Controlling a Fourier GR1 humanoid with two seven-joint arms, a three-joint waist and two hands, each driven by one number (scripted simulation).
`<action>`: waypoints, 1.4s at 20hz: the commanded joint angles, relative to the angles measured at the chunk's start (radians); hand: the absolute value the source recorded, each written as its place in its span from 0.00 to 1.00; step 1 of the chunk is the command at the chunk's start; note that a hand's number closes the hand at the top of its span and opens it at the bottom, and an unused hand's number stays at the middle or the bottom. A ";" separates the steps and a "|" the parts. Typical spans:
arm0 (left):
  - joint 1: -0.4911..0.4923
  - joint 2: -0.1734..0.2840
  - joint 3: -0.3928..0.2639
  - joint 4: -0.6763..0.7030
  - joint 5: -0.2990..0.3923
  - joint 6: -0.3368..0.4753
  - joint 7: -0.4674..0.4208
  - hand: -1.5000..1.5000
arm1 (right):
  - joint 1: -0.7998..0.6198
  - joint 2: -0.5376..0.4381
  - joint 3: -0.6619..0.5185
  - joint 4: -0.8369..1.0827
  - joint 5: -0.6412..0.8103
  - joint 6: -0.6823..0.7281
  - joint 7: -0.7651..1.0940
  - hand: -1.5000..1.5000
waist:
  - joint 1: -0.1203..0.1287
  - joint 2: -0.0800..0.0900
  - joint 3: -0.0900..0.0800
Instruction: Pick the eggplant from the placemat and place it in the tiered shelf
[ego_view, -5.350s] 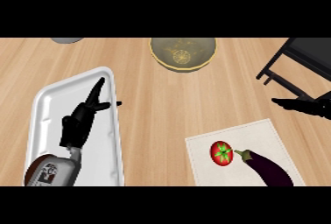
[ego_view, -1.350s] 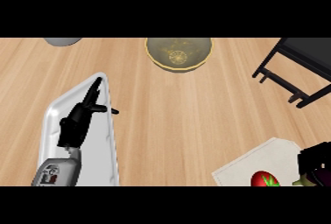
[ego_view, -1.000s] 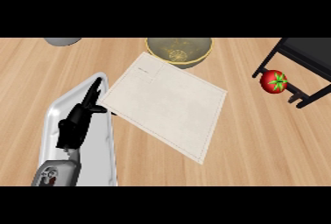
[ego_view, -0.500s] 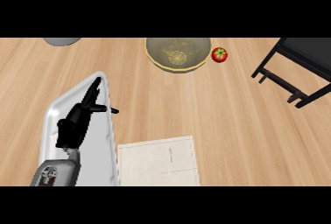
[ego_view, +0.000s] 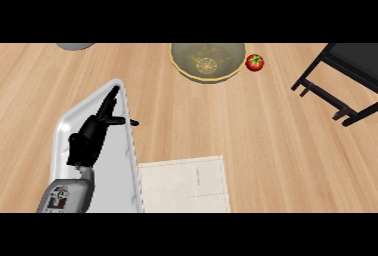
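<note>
Eggplant unseen; placemat (ego_view: 183, 184) at 6 o'clock bare. My left hand (ego_view: 94, 134) open, empty. Expect smooth, slippery skin; grasp mid-body.

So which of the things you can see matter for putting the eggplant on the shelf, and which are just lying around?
For the job: placemat, tiered shelf; no eggplant shows.
Lying about: tomato, yellow bowl, white tray under the open left hand, grey thing at the top edge.

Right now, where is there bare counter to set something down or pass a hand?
Widest free patch: the counter between the tray, bowl, tiered shelf and placemat. Bare too right of the placemat. Crowded: the top edge, where the tomato sits beside the bowl; the left hand lies over the tray.
</note>
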 joint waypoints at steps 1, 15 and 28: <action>0.008 -0.034 -0.014 0.014 -0.015 0.030 0.024 0.50 | -0.092 -0.020 -0.044 0.078 -0.079 0.077 0.037 1.00 | 0.009 0.004 -0.001; -0.024 -0.044 -0.019 0.021 -0.009 0.010 0.035 0.50 | -0.547 -0.188 0.146 0.316 -0.119 -0.068 0.284 1.00 | 0.039 0.011 -0.001; 0.057 -0.041 -0.031 0.006 -0.010 -0.014 -0.048 0.50 | -0.901 -0.139 0.347 0.506 0.118 -0.237 0.174 1.00 | 0.056 0.013 -0.002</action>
